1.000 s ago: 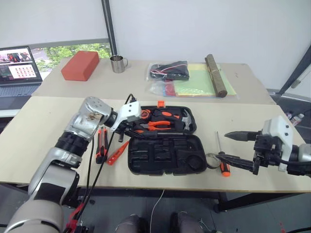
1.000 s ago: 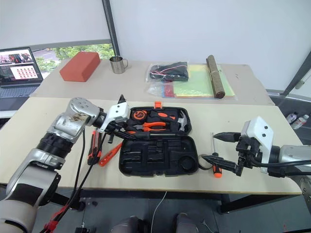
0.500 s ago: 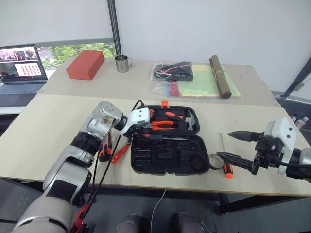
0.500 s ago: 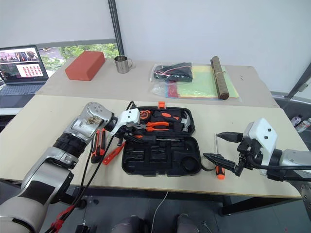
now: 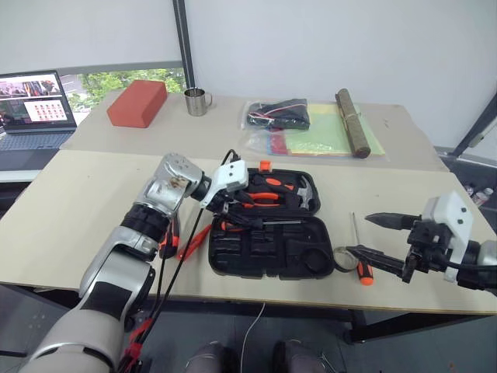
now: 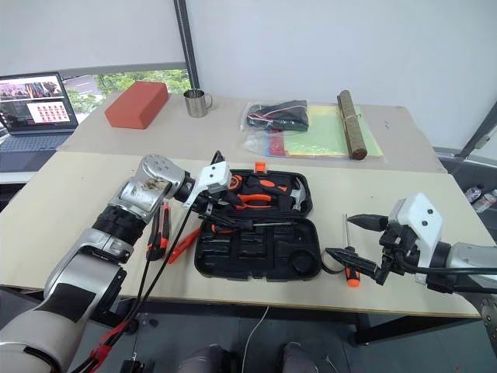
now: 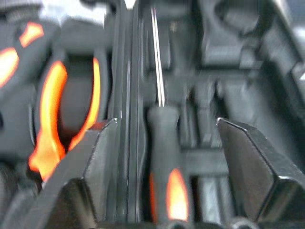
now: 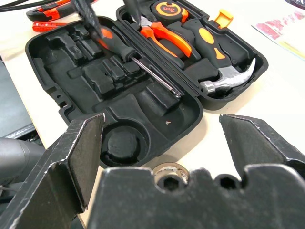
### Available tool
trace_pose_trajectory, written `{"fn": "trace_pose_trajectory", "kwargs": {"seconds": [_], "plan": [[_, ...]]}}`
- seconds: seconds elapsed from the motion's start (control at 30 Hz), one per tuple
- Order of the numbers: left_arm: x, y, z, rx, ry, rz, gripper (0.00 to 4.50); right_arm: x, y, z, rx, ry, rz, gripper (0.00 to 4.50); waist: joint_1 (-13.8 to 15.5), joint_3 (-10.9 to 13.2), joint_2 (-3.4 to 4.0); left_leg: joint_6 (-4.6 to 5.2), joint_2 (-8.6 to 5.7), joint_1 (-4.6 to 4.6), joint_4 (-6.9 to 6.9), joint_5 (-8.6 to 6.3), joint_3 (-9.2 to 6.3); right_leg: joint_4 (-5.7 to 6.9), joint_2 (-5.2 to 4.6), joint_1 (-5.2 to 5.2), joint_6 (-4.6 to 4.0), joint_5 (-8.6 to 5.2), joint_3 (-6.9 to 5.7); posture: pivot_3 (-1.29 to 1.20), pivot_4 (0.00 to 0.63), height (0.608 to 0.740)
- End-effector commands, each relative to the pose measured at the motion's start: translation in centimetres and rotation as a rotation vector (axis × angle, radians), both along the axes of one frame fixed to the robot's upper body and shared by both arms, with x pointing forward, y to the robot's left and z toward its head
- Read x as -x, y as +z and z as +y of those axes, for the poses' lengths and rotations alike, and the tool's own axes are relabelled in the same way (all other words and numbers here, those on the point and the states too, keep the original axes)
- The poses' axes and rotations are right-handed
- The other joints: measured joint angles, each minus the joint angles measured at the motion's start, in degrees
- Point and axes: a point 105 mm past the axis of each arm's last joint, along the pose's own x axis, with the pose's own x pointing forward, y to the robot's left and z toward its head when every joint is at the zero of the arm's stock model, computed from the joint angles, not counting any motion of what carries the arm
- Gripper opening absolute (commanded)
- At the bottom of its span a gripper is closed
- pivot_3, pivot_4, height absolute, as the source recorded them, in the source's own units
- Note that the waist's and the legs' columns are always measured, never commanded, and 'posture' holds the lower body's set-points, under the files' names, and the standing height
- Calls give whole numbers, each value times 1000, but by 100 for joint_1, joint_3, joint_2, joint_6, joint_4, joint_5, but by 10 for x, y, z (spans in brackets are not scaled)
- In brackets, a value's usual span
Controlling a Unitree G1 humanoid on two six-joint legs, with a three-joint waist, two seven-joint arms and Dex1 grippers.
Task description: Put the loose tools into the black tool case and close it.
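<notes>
The table [image 5: 93, 194] is the biggest thing before me, and on it the black tool case [image 6: 256, 256] lies open, its near half moulded with empty recesses, its far half holding the pliers [image 6: 250, 199], tape measure [image 6: 233, 183] and hammer [image 6: 291, 193].

My left gripper [image 6: 211, 211] hangs over the case's left end near the hinge. Its fingers [image 7: 90, 162] stand apart on either side of a screwdriver [image 8: 128, 52] that lies in the near half just beside the hinge — I judge it let go, resting in its slot, not gripped. My right gripper [image 6: 353, 238] hovers wide open and empty above the second screwdriver [image 6: 347, 260], which lies on the table right of the case.

Left of the case lie the utility knife [image 6: 155, 233] and the slim tester pen [image 6: 182, 245], close together. The small tape roll [image 8: 169, 171] sits just beside the case's near right corner.

All of these should be light and stiff. The screwdriver handles look rubbery and should grip well around the thick middle; the bare shaft would be slippery, so I would take the handle. The knife wants a hold across its flat body. The pen is thin and lies low on the table — it could roll or skid away from a pinch. The roll is best taken across its rim. The case lid is the heaviest lift, and I'd push it by its edge.
</notes>
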Motion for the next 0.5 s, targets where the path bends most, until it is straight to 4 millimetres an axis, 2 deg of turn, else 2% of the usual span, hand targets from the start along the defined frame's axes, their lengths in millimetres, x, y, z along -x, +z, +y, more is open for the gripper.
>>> {"fn": "trace_pose_trajectory", "kwargs": {"seconds": [0.03, 0.07, 0.2, 0.23, 0.5], "plan": [[3, 7, -6, 3, -34, -43, 1951, 4, 12, 1, -1, 13, -49, 4500, -1, 0, 0, 0, 0, 0, 0, 0, 0, 0, 1, 0, 0, 0, 0, 0, 150, 736], [3, 3, -5, -12, -35, -45, 1747, 4, 12, 1, -1, 14, -50, 4500, -1, 0, 0, 0, 0, 0, 0, 0, 1, 0, 2, 0, 0, 0, -1, 0, 150, 736], [0, -18, -4, -71, -27, -53, 218, 3, 14, 0, 3, 13, -54, 4500, 1, 0, 0, 0, 0, 1, 2, 0, 0, 0, 3, 2, 0, 0, 0, 0, 150, 736], [-2, -22, -5, -81, -15, -55, 20, 2, 14, 0, 4, 13, -55, 4500, 2, 0, 0, 0, 0, 1, 2, 0, 1, 0, 3, 1, 0, 0, 0, 0, 150, 736], [-10, -68, -8, -227, 2, -113, 20, 3, 12, 4, -4, 14, -52, 4500, 82, -2, 3, 6, -1, 14, 16, -4, -13, -3, -4, 31, 2, 2, -7, 0, 150, 736]]}}
